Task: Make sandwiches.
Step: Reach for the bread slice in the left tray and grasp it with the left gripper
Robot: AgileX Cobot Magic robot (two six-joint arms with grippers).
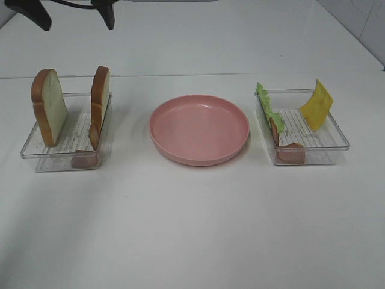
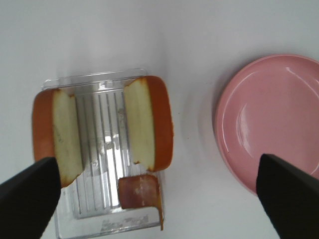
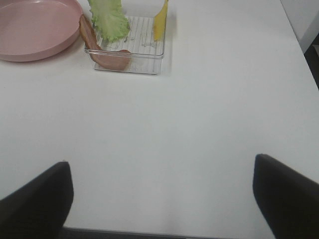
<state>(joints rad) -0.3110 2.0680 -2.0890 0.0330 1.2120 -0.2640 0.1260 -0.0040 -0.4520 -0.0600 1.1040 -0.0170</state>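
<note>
Nearest: right gripper [image 3: 160,163], jaws spread wide, holding nothing, over the table [image 1: 192,235], well short of the right tray [image 1: 328,153]. Next: left gripper [image 2: 158,164], likewise spread and holding nothing, above the left tray [image 1: 57,161]. In the left tray: bacon strip [image 1: 84,160] at the near end; behind it, two bread slices [image 1: 51,111] on edge against opposite side walls. Between the trays: pink plate [image 1: 198,158]. In the right tray: second bacon strip [image 1: 292,154] curled at the near end, lettuce leaf [image 1: 267,105] against the plate-side wall, cheese square [image 1: 317,105] leaning on the outer wall.
</note>
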